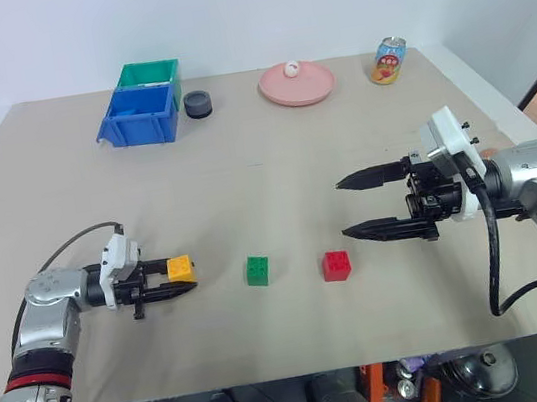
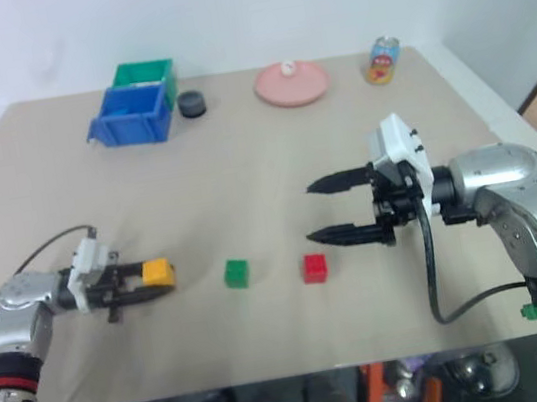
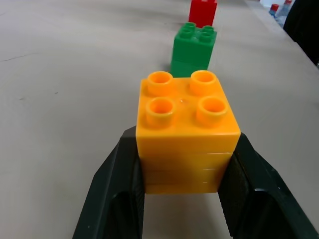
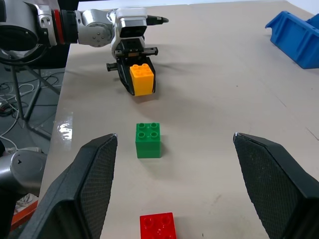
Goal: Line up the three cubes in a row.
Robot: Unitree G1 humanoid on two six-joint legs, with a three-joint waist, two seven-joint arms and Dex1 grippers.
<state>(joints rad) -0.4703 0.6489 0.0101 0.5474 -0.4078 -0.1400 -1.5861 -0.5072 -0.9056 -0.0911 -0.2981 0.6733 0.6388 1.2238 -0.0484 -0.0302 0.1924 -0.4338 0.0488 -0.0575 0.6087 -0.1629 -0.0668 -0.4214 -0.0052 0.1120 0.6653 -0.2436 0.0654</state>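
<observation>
My left gripper [image 1: 181,276] is shut on the yellow cube [image 1: 179,268] low over the table at the near left; its black fingers [image 3: 117,189] clamp the cube's two sides. The green cube [image 1: 257,270] sits on the table to its right, and the red cube [image 1: 336,266] lies further right, roughly in one line with it. In the left wrist view the yellow cube [image 3: 185,130], green cube [image 3: 194,48] and red cube [image 3: 203,12] stand one behind the other. My right gripper [image 1: 362,206] hovers open just right of the red cube, holding nothing.
At the back of the table stand a blue bin [image 1: 140,116] with a green bin [image 1: 150,73] behind it, a small dark round pot [image 1: 198,104], a pink plate [image 1: 298,85] with a white ball, and a drink can [image 1: 388,61].
</observation>
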